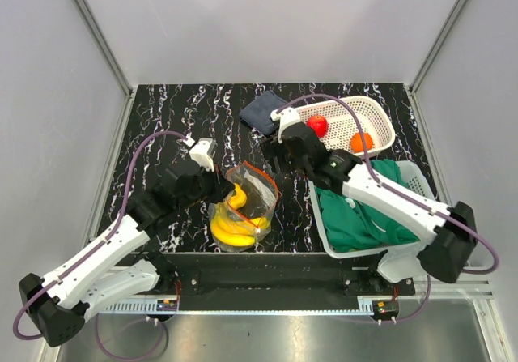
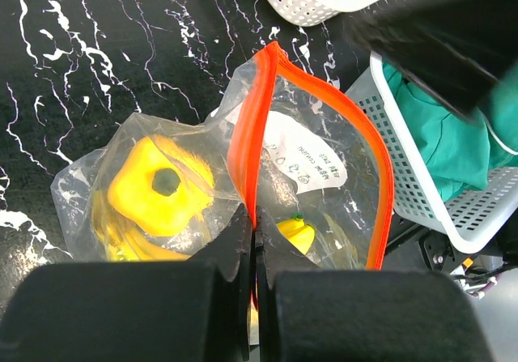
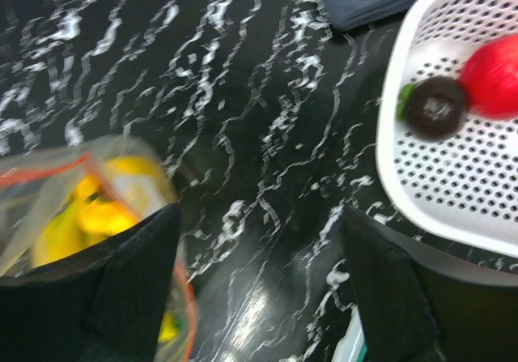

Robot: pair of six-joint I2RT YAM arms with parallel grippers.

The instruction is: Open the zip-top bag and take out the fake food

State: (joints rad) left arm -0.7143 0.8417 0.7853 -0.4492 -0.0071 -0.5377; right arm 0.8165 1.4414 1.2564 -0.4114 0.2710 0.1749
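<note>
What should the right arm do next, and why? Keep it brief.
Probably dip the right gripper, jaws open and empty, into the zip-top bag: the left gripper pins its zip rim, the mouth gapes, and yellow fake food lies inside.

zip-top bag (image 1: 256, 189) 1 | baskets (image 1: 381, 121) 2 | cloths (image 1: 364, 210) 2 | arms (image 1: 97, 265) 2

Left arm (image 1: 97, 261): white shells on the long links, black housings at the joints.
Right arm (image 1: 396, 200): the same white links and bulky black joints.
Left cable (image 1: 133, 176): purple-grey, looping free of the arm up to the wrist.
Right cable (image 1: 340, 101): purple-grey, arching over the wrist.
Wrist camera mounts (image 1: 202, 147): small white blocks, one on each wrist.
Left tool (image 2: 252, 220): matte black, blocky fingers with flat inner faces.
Right tool (image 3: 259, 249): black, with broad fingers tapering to blunt tips, blurred.
</note>
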